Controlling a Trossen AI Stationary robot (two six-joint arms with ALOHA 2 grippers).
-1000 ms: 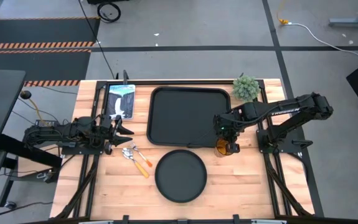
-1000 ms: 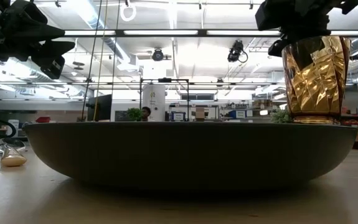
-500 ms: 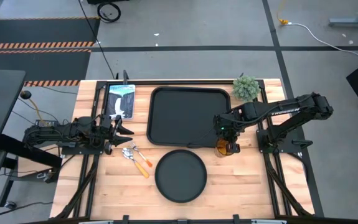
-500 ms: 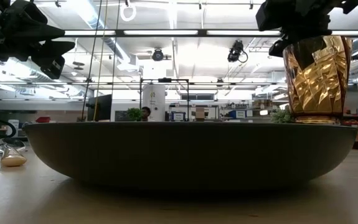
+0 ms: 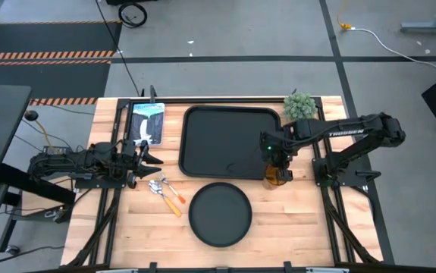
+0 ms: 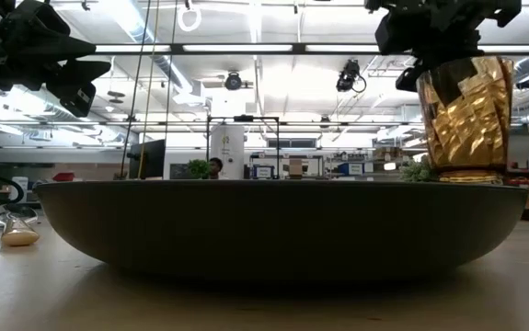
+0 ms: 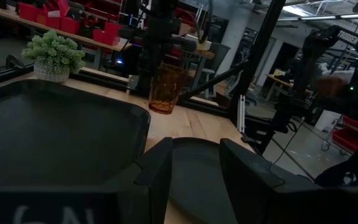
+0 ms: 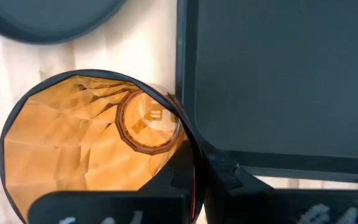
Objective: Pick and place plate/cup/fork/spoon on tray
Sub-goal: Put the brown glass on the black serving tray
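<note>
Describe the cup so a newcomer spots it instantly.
Find the big black tray mid-table. Just off its right edge, near the front corner, the right gripper holds the cup lifted. It is the only translucent amber, faceted tumbler; the nearby plate is flat black.

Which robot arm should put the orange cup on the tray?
The right arm. Its claw already grips the cup, lifted right beside the tray. The left claw waits across the table, near the spoon and fork.
</note>
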